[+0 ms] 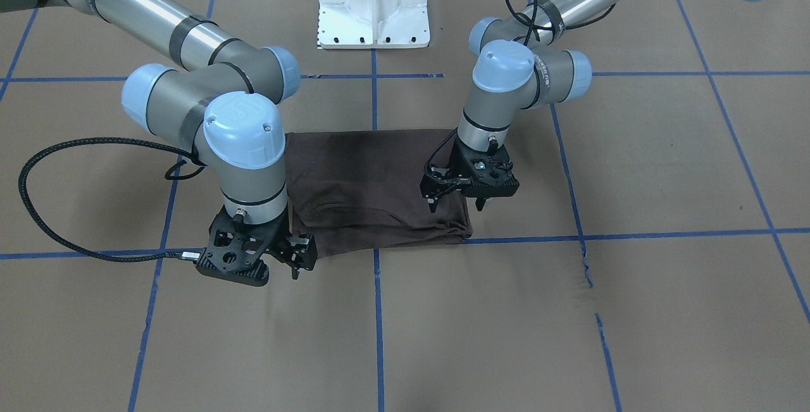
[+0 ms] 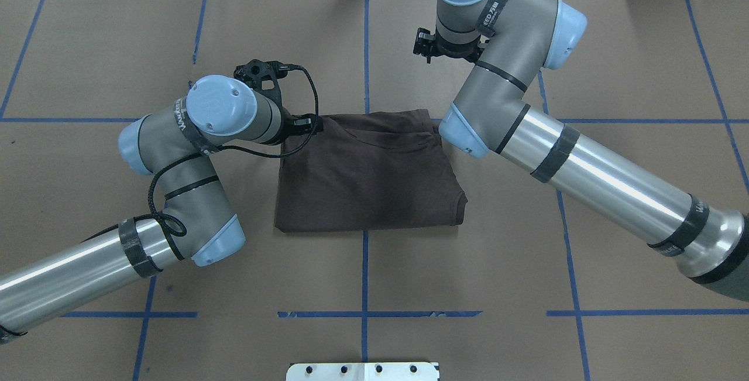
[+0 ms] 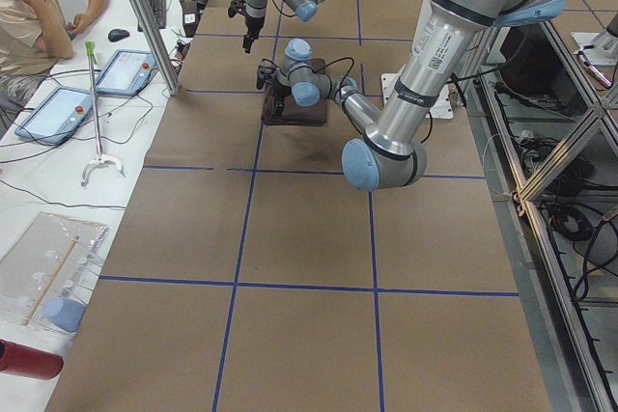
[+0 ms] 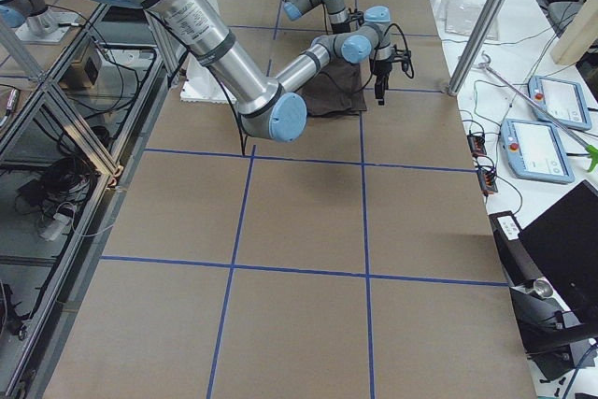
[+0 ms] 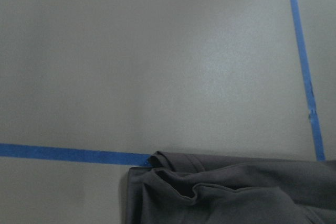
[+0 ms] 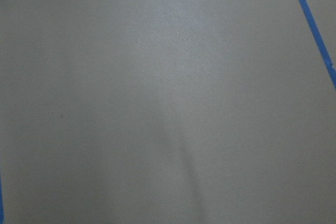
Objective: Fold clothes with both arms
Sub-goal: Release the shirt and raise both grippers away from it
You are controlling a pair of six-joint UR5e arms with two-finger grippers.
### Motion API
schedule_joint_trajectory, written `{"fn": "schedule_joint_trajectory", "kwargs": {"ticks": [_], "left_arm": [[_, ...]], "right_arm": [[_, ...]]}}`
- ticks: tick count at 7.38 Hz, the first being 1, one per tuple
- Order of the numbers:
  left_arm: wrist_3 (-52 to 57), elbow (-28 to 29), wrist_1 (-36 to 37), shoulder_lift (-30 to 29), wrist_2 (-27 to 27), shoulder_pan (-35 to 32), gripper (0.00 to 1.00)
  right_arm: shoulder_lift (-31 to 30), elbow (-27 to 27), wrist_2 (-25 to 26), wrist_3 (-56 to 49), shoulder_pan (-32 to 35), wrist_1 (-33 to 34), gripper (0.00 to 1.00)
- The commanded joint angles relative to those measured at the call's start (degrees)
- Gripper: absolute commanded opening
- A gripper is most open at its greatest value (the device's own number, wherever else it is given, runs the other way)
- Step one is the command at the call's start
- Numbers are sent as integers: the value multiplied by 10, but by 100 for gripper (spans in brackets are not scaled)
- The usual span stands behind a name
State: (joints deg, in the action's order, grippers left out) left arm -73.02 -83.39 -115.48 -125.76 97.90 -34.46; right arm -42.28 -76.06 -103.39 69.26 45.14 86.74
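The black two-finger left gripper (image 1: 457,204) hangs empty, jaws apart, near the far left corner of the dark grey-brown T-shirt (image 2: 368,176). The shirt lies folded into a compact rectangle mid-table on brown paper (image 2: 526,264). The black right gripper (image 1: 297,260) hovers off the far right corner; it is open and empty. Both should probably rise straight up, so no finger snags the rumpled far edge.

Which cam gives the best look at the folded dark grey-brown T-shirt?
Overhead exterior: nearly all of the dark grey-brown folded T-shirt shows, edges clear. Front-facing: both sides partly covered. Side views: small, distant, partly hidden. Left wrist: one bunched corner only. Right wrist: none of it.
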Motion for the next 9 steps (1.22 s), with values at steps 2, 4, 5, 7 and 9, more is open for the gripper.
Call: {"fn": "schedule_joint_trajectory", "kwargs": {"ticks": [2,4,5,7,9], "left_arm": [[21,36,-1,0,-39,-7,100],[107,37,-3,23,-39,-48,100],[153,39,-7,48,-40,-74,100],[239,32,-69,74,-42,-116,100],[244,-28,-50,93,29,-140,100]], "right_arm": [[-14,-12,-1,0,0,-1,100],[-22,-12,0,-1,0,-6,100],[-35,-13,2,-1,-2,-32,100],[-56,-25,-5,-3,-1,-56,100],[-107,-104,-47,-63,20,-50,100]]}}
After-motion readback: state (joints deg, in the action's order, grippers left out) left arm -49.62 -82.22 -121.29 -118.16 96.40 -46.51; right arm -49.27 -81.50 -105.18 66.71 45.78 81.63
